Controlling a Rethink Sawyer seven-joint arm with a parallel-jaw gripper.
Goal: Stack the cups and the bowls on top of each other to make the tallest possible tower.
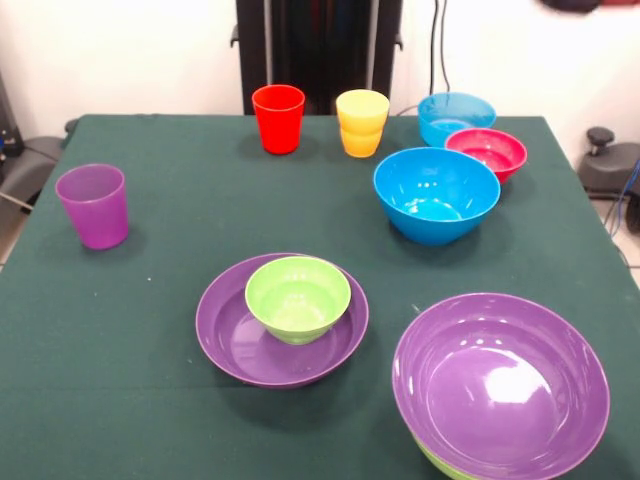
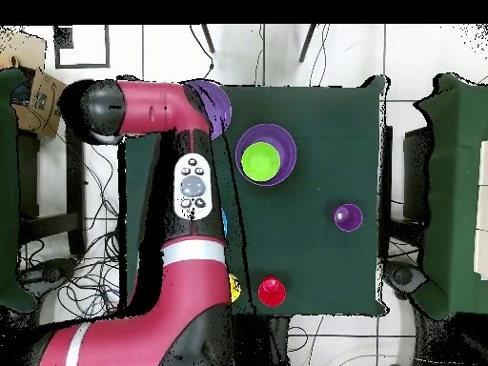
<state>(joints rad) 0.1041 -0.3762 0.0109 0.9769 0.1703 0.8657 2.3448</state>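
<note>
Overhead: my arm (image 2: pixel 181 191) spans the table's (image 2: pixel 315 267) 9 o'clock side, hiding bowls there; my claw is out of sight, state unknown.

Front: purple bowl (image 1: pixel 500 385) at 5 o'clock is cut by the edge. Green bowl (image 1: pixel 298 296) sits in purple dish (image 1: pixel 235 335). Purple cup (image 1: pixel 93 205) stands alone at 9 o'clock, open cloth around it.

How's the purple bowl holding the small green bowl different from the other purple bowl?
The purple bowl in the middle is shallow and carries a small green bowl inside; the purple bowl at the near corner is deeper, wider, empty, and sits nested in a lime green bowl. Both are glossy, round and upright.
</note>
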